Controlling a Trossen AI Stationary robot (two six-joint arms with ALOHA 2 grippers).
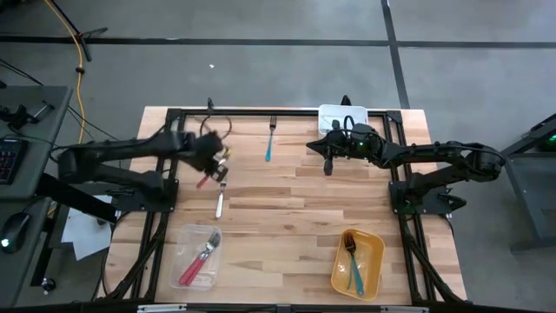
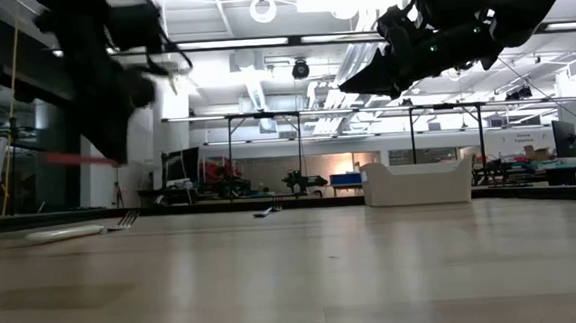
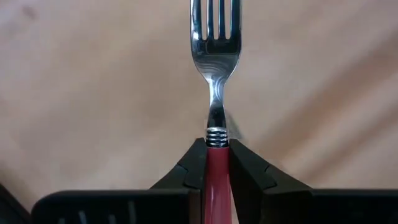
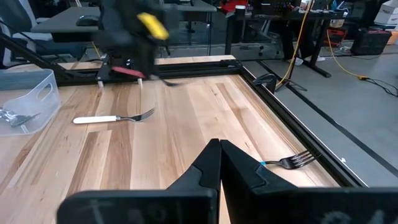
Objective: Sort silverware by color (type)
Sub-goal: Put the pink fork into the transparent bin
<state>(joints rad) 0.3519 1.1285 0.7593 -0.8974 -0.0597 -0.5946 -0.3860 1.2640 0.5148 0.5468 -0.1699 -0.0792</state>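
Two grippers in play, one loaded. Left gripper (image 3: 217,168) is closed on a red-handled fork (image 3: 216,81); the dark fingers (image 3: 249,171) pinch the handle just below the ribbed collar, tines pointing away from the wrist. From above, that gripper (image 1: 211,159) sits over the left half of the table (image 1: 287,217), and the red handle (image 1: 206,180) sticks out beneath it toward the near edge. Low view shows the fork (image 2: 77,158) carried clear above the wood.

Just beside and below the left gripper in the overhead view, a white-handled fork (image 1: 220,204) lies flat on the boards. Further toward the near left corner, a clear bin (image 1: 195,256) holds red-handled utensils (image 1: 199,261).

A teal-handled fork (image 1: 269,148) lies alone near the far edge, between the two arms.

Right gripper (image 1: 329,164) hangs above the table's far right part, fingers (image 4: 205,171) pressed together on nothing. Behind it sits a white container (image 1: 343,114) at the far edge. A yellow bin (image 1: 358,263) at the near right holds a fork and a teal-handled piece (image 1: 354,276).
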